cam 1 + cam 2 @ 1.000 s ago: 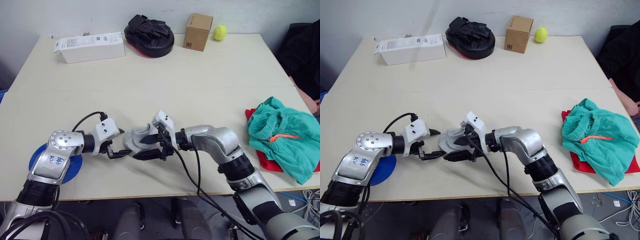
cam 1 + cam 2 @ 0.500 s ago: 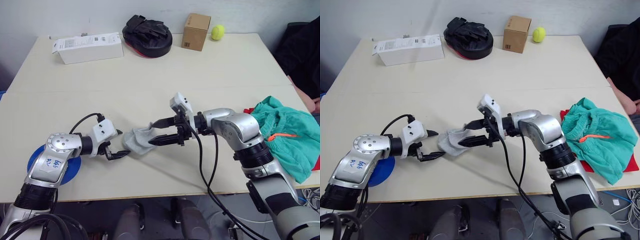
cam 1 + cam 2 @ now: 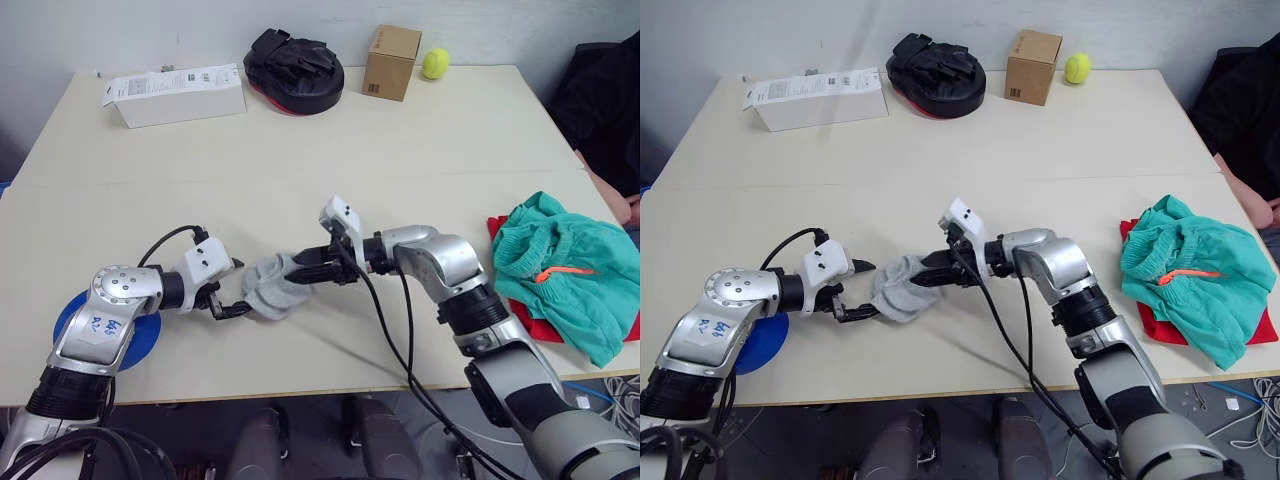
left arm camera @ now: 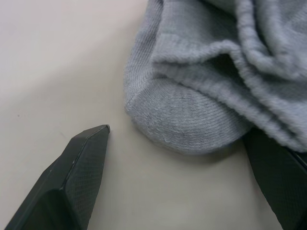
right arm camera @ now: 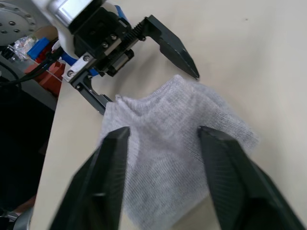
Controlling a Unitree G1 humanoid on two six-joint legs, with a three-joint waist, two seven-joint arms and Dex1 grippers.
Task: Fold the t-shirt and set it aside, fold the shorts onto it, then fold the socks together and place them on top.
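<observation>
**Socks bunched between two grippers**

Since half a second ago, the right gripper (image 3: 930,276) has swung back toward the robot's left over the socks (image 3: 902,287), which now sit as a tighter, rounder lump than the flatter shape seen then. The left gripper (image 3: 853,290) is at the same spot on the table (image 3: 940,150).

The left gripper is spread apart, the right one is closing, and neither pinches the fabric. From the right wrist, the right fingers (image 5: 108,177) straddle the grey bundle from above. From the left wrist, the rounded sock toe lies between the left fingers (image 4: 76,172), one clear of it and the other partly under its edge.

The socks are light grey heathered knit, ribbed and softly fuzzy, folded into thick rolls. They rest near the table's front edge, centre-left.

Well apart, at the right edge, the shorts (image 3: 1190,275), thin crumpled teal-green cloth with an orange cord, lie heaped on the t-shirt (image 3: 1160,325), a flat red layer showing beneath.
</observation>
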